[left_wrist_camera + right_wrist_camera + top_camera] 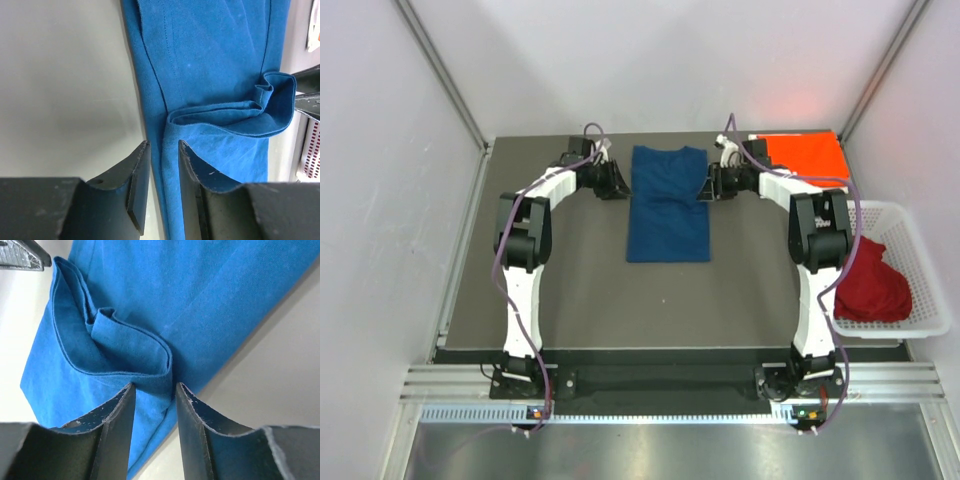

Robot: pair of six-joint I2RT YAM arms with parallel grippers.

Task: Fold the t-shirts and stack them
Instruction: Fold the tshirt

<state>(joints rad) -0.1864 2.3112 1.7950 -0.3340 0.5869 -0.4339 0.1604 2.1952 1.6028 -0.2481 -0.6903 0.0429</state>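
Both pairs of my fingers stand apart, clamped on nothing. The blue t-shirt (668, 205) lies flat on the table (580, 270) as a long narrow strip, sleeves already turned in. One long edge runs through the gap of my left gripper (163, 145) and the other sits at my right gripper (155, 386). Just ahead of both sets of fingertips a rumpled ridge of cloth crosses the strip from side to side. I judge it marks the line for a crosswise fold, which is why I sit level with it on opposite edges. Beyond my right fingers, away from the strip, the orange-red t-shirt (805, 155) lies folded, likely the stack's base. The dark red t-shirt (870, 285) waits crumpled in the basket (920, 225), well behind my right fingers.
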